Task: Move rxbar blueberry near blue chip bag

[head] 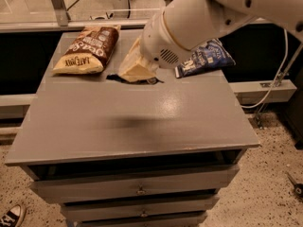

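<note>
- The delivery step seems to be in hand: the claw (137, 70) hangs well above the desk (142, 126), just beside the blue chip bag (203, 58), between it and the brown chip bag (87, 48).
- A dark sliver under the claw is probably the blueberry bar (112, 77); I cannot tell whether the claw grips it.
- Next move: set the bar down near the blue chip bag without nudging it.
- Drawers (137, 186) below: contents hidden.

A brown-and-tan chip bag (87, 48) is seen lying flat at the far left of a grey worktop (132, 122), just left of the claw (137, 69), which is held high over the far middle. Beneath it, drawers (139, 188) are stacked, a white cable (277, 74) is draped at right, and a sneaker (10, 215) is glimpsed on the speckled floor (265, 193).
</note>
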